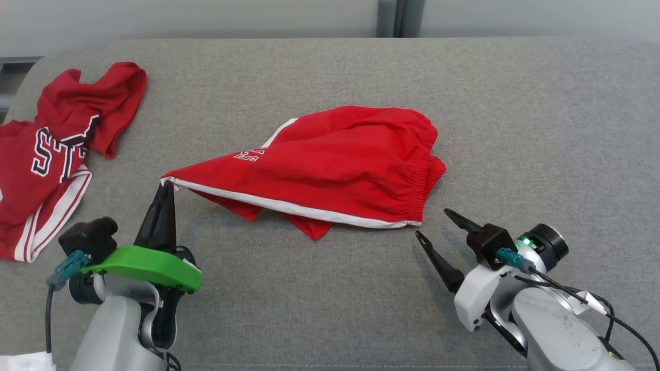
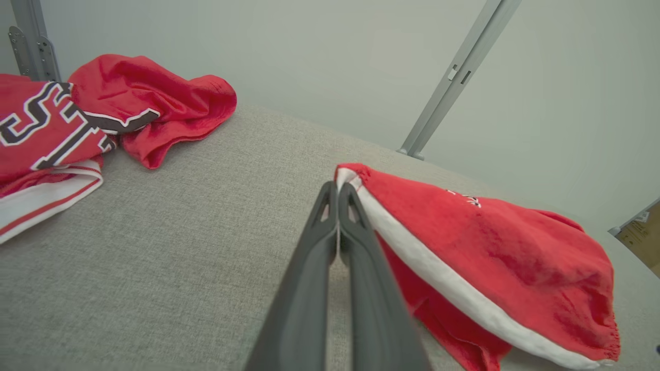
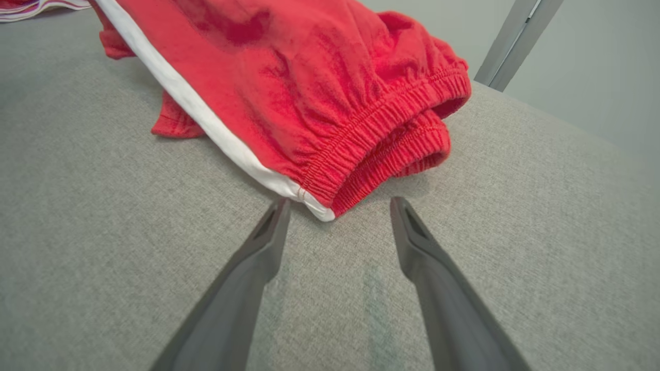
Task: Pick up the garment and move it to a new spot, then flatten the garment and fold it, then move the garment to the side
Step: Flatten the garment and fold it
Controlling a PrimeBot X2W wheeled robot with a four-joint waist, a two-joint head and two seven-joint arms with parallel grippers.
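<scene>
Red garment (image 1: 330,159), seemingly light, limp. Left jaws pinch hem corner (image 1: 168,182); right jaws spread beside waistband corner (image 1: 414,221), likely hold.

**Count of items.** Red garments, two: one pair of red shorts (image 1: 330,165) with white trim at centre, and one red jersey (image 1: 56,149) with lettering at the far left. Grey fabric-covered tabletop (image 1: 541,129), one. Grippers, two: the left gripper (image 1: 166,189) at near left and the right gripper (image 1: 433,222) at near right. Each has two long dark fingers (image 1: 438,260), four in all. Green wrist cover (image 1: 149,265), one. Grey metal posts (image 2: 459,77) beyond the far edge, two. Cardboard box (image 2: 642,234), one, far right.
</scene>
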